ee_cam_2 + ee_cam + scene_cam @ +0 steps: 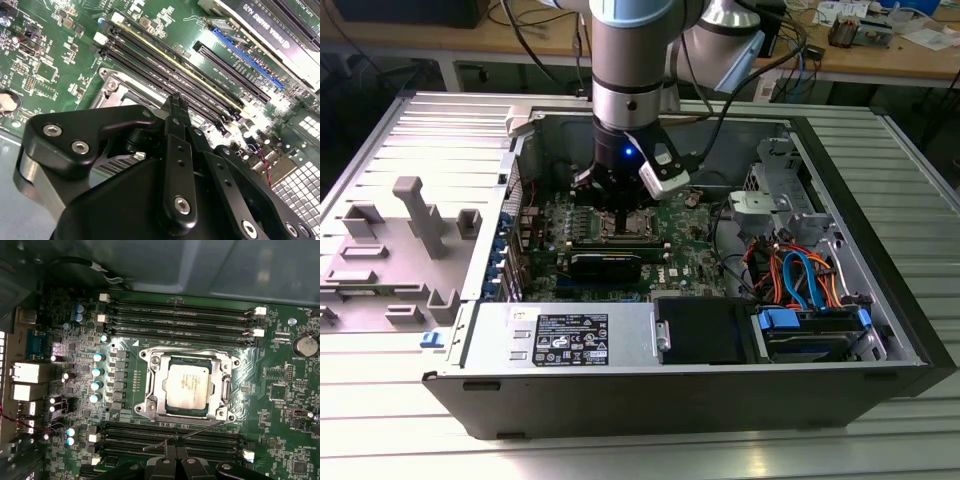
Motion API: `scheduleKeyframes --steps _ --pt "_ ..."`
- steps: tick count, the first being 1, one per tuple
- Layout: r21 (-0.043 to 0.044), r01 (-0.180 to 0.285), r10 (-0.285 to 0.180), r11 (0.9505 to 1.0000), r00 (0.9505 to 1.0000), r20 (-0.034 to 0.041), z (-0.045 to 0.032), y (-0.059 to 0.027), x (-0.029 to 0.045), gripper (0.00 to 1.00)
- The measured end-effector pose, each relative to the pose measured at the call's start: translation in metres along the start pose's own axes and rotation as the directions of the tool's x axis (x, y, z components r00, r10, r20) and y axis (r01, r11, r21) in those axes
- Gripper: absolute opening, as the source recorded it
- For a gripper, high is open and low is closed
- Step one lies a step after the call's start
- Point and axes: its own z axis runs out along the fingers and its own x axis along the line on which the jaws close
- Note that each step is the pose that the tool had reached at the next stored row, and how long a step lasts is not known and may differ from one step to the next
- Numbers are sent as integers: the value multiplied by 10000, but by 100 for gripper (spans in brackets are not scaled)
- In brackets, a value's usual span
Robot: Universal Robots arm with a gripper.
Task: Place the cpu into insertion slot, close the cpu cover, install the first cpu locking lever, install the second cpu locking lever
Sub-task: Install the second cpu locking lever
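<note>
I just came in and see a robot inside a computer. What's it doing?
The robot arm is reaching down into an open computer case. Its hand is right above the motherboard, next to the socket. The cpu already sits in its slot, and the cpu cover lies closed around it. A thin lever sticks out near the hand.

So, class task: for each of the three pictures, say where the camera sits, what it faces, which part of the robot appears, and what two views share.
Exterior view: off the arm, above the open computer case, facing the arm and gripper over the motherboard.
First wrist view: on the arm, facing the cpu inside the cpu cover; gripper at the edge.
Second wrist view: on the arm, slanting across the memory slots; gripper close up.
Shared: both wrist views show the memory slots.
</note>
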Motion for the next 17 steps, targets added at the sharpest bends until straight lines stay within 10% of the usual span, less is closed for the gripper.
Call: scheduleKeyframes --steps 6,9,17 --pt "-242 89 -94 9997 9997 -220 5 0 0 11" --pt "-327 91 -107 9994 9987 -499 10 -2 1 11" --pt "-334 94 -112 9994 9984 -553 66 -26 3 11"
